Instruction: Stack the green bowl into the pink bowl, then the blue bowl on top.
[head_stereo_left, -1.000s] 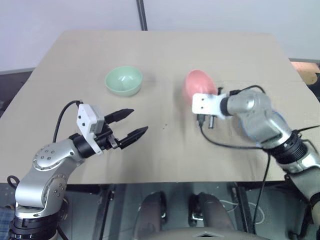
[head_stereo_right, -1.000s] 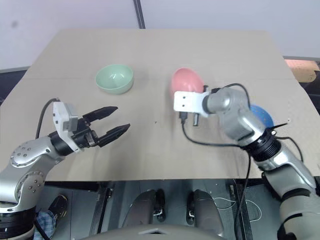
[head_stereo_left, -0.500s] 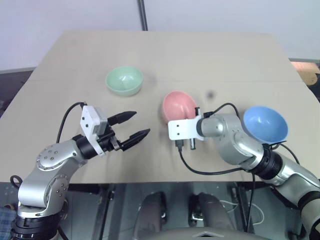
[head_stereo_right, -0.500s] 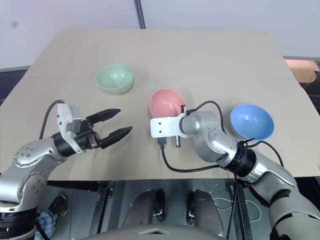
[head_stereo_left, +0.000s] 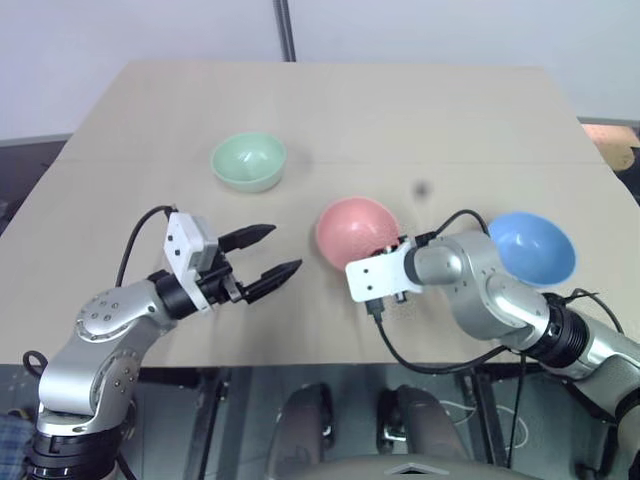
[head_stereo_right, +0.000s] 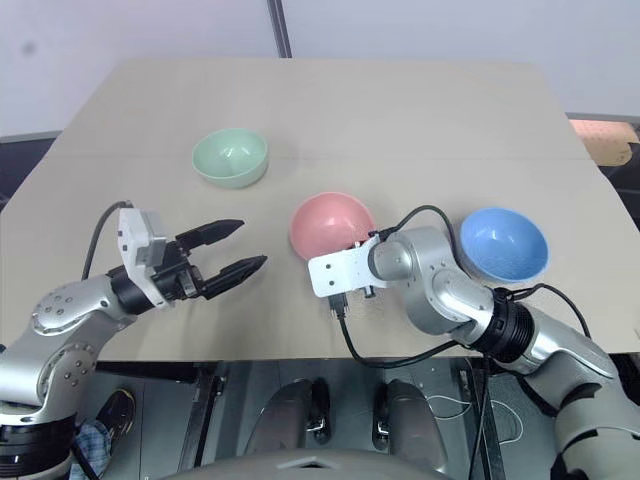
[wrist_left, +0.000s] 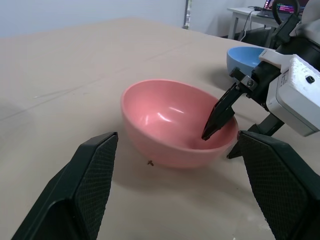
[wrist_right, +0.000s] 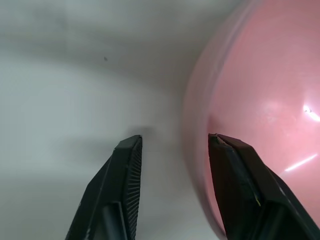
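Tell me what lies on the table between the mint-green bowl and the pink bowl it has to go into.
Nothing visible. The small round mint-green plastic bowl and the round salmon-pink plastic bowl are separated by bare tan tabletop. The right claw straddles the pink bowl's rim on the side away from the green bowl.

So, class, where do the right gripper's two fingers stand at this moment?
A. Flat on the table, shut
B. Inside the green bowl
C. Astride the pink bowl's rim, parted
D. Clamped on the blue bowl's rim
C: the right gripper has one finger inside the pink bowl, one outside, with gaps showing.
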